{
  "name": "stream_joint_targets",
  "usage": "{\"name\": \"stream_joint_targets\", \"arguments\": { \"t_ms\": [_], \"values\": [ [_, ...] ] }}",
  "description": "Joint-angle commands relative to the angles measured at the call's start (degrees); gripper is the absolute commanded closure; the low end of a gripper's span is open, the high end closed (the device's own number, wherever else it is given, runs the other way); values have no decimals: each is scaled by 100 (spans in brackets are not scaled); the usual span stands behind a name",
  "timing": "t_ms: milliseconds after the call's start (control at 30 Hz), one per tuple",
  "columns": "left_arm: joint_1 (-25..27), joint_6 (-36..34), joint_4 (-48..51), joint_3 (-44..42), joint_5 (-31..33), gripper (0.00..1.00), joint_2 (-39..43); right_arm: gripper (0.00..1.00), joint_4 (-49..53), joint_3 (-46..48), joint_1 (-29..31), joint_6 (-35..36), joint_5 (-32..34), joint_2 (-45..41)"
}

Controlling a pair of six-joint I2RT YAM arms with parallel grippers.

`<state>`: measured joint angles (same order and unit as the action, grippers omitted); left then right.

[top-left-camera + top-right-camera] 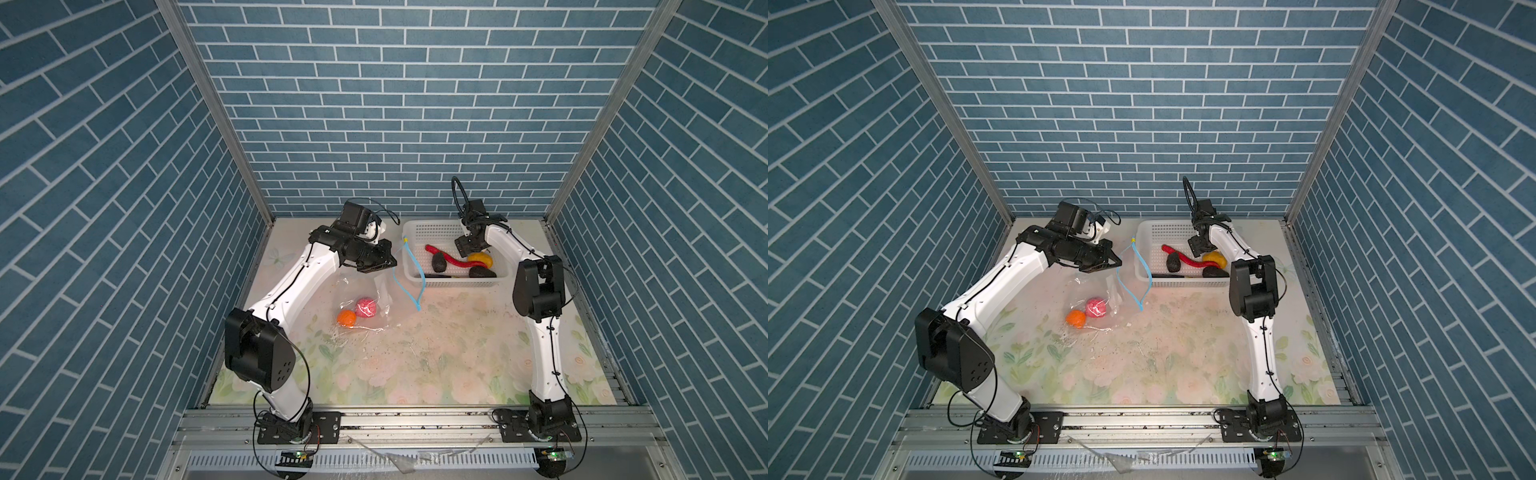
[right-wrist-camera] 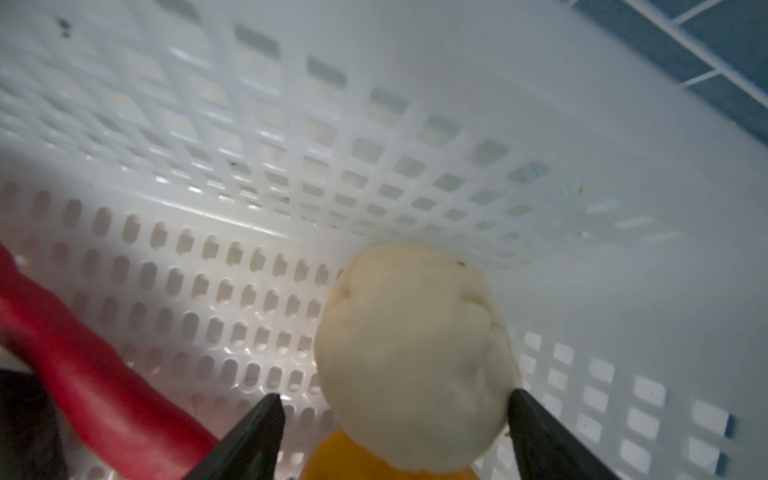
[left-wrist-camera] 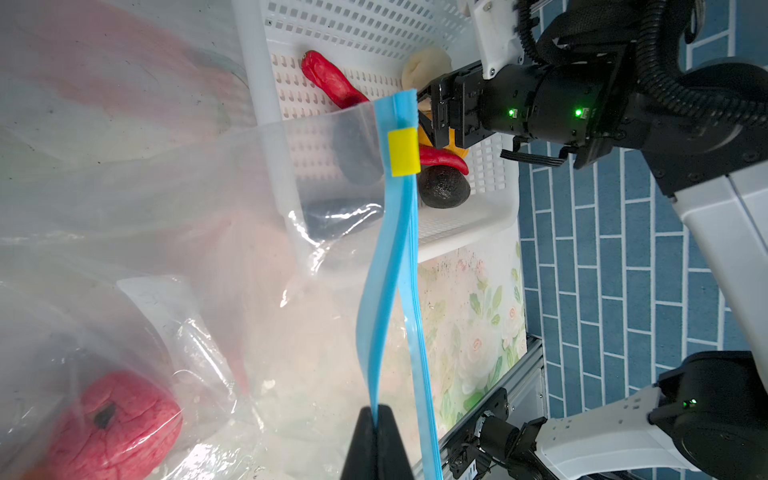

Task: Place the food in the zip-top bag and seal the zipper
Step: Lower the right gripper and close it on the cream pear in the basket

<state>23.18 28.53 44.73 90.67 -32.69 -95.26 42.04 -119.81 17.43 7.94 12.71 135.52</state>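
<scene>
The tabletop [image 1: 436, 353] lies bare across its near half and between the two arms. The far part is crowded. A white basket [image 1: 457, 282] sits at the far right near the back wall, and the zip-top bag [image 1: 365, 286] sprawls just left of it.

The bag's mouth faces the basket. In both top views its raised lip crosses in front of the basket's left wall. The zipper [image 3: 390, 249] runs far-to-near. Its yellow tab [image 3: 403, 151] end is lifted by the basket's far left corner, and its other end is down on the tabletop. The two blue strands bow apart, so the mouth is open.

The left gripper [image 3: 376, 419] is clamped shut on one blue strand. An orange ball [image 1: 346, 318] and a pink bumpy ball [image 1: 366, 308] lie side by side inside the bag, well back from the mouth.

The right gripper [image 2: 392, 409] is down inside the basket close to its far right wall. Its jaws are spread wide on either side of the cream lump [image 2: 415, 357]. One finger is at the lump's edge and the other is clear of it.

The red chilli [image 1: 451, 259] lies diagonally across the basket floor. The yellow-orange fruit [image 1: 482, 259] and two black lumps [image 1: 438, 262] are beside it.
</scene>
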Motion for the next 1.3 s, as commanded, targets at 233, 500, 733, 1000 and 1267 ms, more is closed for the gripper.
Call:
{"name": "stream_joint_targets", "arguments": {
  "t_ms": [233, 500, 733, 1000, 1267],
  "values": [
    [11, -103, 127, 117, -18, 100, 7, 16, 137, -671, -55, 541, 341, 589],
    [12, -107, 128, 83, -18, 100, 25, 30, 128, -707, -48, 358, 87, 585],
    [16, -107, 106, 47, -18, 100, 43, 35, 88, -677, -47, 101, -306, 397],
    [12, -110, 80, -1, -26, 100, 78, 39, -3, -709, 6, -171, -377, 218],
    [17, -118, 38, -72, -67, 100, 52, 40, -257, -522, 23, -461, -676, -155]
  ]
}}
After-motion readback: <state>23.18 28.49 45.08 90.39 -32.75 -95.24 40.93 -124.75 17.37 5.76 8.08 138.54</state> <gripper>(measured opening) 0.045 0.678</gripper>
